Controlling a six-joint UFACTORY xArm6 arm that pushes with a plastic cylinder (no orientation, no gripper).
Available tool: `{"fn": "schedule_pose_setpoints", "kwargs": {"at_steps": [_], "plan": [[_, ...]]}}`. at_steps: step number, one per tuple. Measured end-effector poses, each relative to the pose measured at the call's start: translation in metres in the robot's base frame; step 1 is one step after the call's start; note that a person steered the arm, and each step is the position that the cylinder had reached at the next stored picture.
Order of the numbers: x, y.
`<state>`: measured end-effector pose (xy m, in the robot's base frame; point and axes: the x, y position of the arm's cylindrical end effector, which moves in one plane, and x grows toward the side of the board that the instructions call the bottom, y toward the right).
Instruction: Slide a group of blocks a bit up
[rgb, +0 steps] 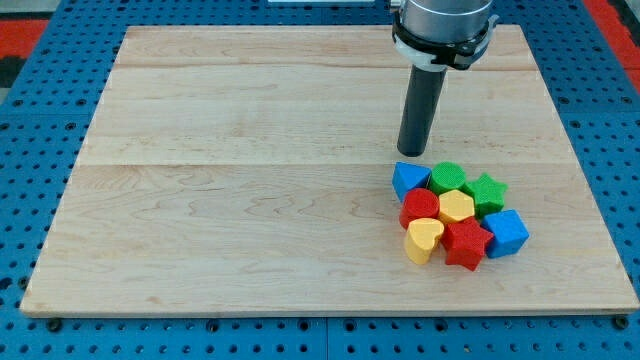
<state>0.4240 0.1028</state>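
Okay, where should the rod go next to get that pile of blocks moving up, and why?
Probably circle round to below the cluster first. My tip sits just above the blue triangle at the group's top edge, so pushing from here would drive the blocks down. Start beneath the red star.

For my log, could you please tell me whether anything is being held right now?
Nothing is held: my tip sits just above the blue triangle, apart from the block cluster.

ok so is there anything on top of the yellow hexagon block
Nothing rests on the yellow hexagon block; its top face shows fully. My tip sits toward the view's top, just above the blue triangle block. What lies beneath the hexagon is hidden.
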Motion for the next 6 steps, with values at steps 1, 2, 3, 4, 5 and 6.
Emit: {"fn": "schedule_pose_setpoints", "kwargs": {"at_steps": [1,2,3,4,5,6], "plan": [[-0.006,0.018],[-0.006,0.052],[-0.006,0.093],[-0.005,0.136],[0.014,0.172],[0.059,0.196]]}}
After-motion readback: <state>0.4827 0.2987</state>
